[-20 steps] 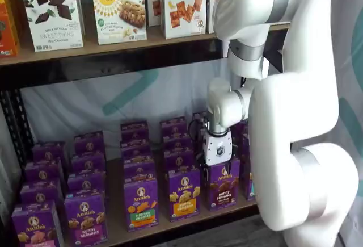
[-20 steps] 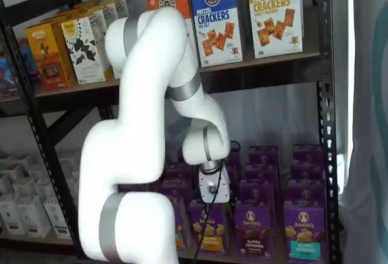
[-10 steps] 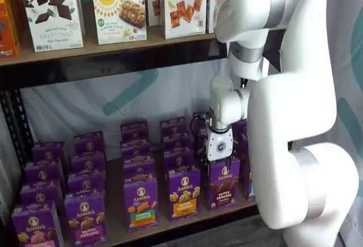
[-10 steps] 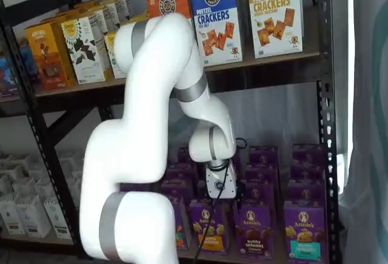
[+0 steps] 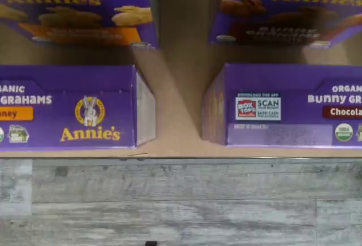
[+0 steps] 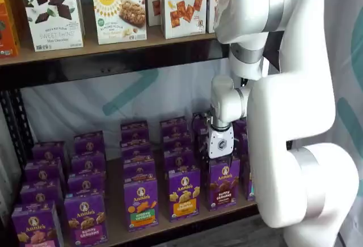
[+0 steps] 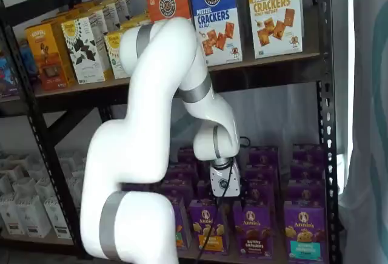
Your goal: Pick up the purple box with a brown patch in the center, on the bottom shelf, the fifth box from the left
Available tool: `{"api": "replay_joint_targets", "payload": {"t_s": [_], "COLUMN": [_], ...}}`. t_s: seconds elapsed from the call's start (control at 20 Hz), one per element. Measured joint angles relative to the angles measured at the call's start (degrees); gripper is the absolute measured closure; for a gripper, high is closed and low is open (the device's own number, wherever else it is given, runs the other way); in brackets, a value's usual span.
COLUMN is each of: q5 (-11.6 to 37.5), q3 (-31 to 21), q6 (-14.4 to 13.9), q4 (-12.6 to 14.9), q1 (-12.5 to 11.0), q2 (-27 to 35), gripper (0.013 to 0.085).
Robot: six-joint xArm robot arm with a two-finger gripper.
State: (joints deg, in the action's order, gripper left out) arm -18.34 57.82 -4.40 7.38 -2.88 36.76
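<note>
The purple box (image 6: 223, 183) with dark brown bunny cookies on its front stands at the front edge of the bottom shelf (image 6: 115, 213); it also shows in the other shelf view (image 7: 251, 228). In the wrist view its top (image 5: 283, 106) reads "Bunny Grahams" and "Chocolate". My gripper (image 6: 220, 159) hangs just above that box, slightly to its left, and shows in both shelf views (image 7: 222, 199). Its white body is plain to see, but the black fingers blend into the dark boxes behind. No box is in the gripper.
Rows of other purple Annie's cartons (image 6: 140, 203) fill the bottom shelf; one with a yellow panel (image 5: 85, 107) stands beside the target across a gap of bare board (image 5: 175, 116). Cracker boxes (image 6: 184, 3) line the upper board. A black rack post (image 7: 324, 124) stands at the right.
The gripper has shifted a little to the right and slightly up, coming closer over the chocolate Bunny Grahams box. No box has moved.
</note>
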Motion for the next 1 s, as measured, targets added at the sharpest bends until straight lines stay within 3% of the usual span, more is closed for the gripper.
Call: {"api": "replay_joint_targets", "payload": {"t_s": [0.75, 1.0], "q5": [0.86, 1.25], "q3": [1.77, 2.90], "q6": [0.06, -0.98], "q4": [0.80, 2.80], "q1": [-0.86, -1.75], "q2": [2.04, 2.93], "gripper": [0.0130, 0.0130]}}
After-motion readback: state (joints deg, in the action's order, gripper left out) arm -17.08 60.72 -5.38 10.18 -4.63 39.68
